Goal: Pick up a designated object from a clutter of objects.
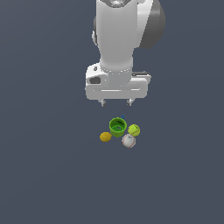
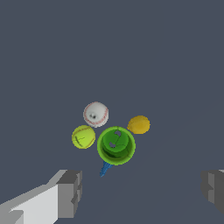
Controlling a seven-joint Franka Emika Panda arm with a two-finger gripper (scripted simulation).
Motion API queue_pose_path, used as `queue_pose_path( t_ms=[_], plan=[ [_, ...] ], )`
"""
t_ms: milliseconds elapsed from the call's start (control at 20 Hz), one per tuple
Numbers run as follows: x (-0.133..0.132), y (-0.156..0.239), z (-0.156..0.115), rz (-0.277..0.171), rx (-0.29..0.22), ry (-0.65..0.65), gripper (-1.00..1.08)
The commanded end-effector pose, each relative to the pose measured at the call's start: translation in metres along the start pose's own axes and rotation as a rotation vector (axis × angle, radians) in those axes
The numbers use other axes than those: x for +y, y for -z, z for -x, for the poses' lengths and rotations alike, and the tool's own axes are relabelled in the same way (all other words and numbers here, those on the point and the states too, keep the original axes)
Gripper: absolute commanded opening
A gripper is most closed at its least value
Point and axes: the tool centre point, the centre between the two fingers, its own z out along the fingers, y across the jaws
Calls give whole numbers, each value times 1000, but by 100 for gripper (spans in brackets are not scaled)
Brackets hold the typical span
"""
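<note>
Dark grey-blue floor fills both views, bare except for one tight huddle of small things under the arm. In the exterior view the green cup (image 1: 117,127) stands upright at the centre of the group, mouth up; the baseball (image 1: 128,141), white with thin red stitching, sits at about five o'clock from it, just beside the tennis ball (image 1: 134,130) at three o'clock. The lemon (image 1: 105,137) lies at about eight o'clock from the cup, slightly apart. A thin blue sliver (image 2: 105,168) pokes out by the cup; I cannot tell what it is.

The claw (image 1: 117,103) hangs well above the huddle with its fingers spread wide and nothing between them, probably so the wrist camera can see everything before descending. It sits nearer over the cup than the baseball, so I judge it must shift toward the baseball first; the neighbouring tennis ball leaves little finger room.
</note>
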Motion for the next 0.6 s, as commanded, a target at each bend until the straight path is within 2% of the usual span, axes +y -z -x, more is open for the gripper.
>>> queue_pose_path(
  t_ms=[0, 300, 550],
  plan=[
    [-2, -7, -3, 4, -1, 27, 100],
    [-11, -36, -14, 17, -2, 141, 100],
    [-22, -73, -25, 28, -4, 286, 100]
  ],
)
